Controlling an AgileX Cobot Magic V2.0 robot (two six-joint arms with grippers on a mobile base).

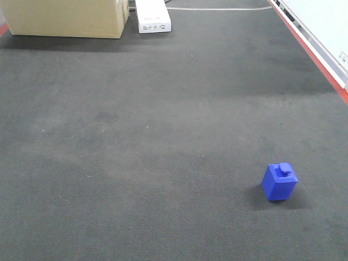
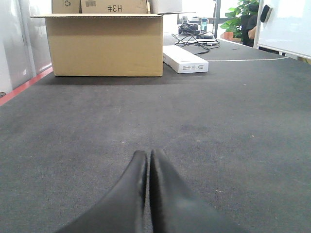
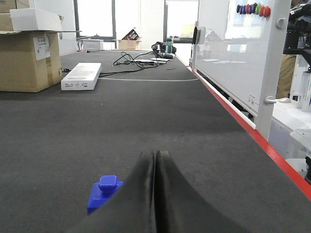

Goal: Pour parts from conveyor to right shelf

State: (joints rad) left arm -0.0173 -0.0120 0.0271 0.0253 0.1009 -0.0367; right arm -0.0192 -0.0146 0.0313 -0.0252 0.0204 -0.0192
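One of the parts, a small bright blue block (image 1: pixel 280 181) with a square knob on top, stands upright on the dark grey table top at the front right. In the right wrist view the same blue block (image 3: pixel 103 192) lies low and left of my right gripper (image 3: pixel 155 154), partly hidden behind its left finger and apart from it. The right gripper's black fingers are pressed together with nothing between them. My left gripper (image 2: pixel 147 153) is shut too, hovering over bare table top. No conveyor or right shelf shows in any view.
A large cardboard box (image 1: pixel 65 17) and a flat white box (image 1: pixel 153 15) sit at the far left. A red table-edge stripe (image 1: pixel 315 54) and a white board wall (image 3: pixel 233 53) run along the right. Cables (image 3: pixel 141 58) lie far ahead.
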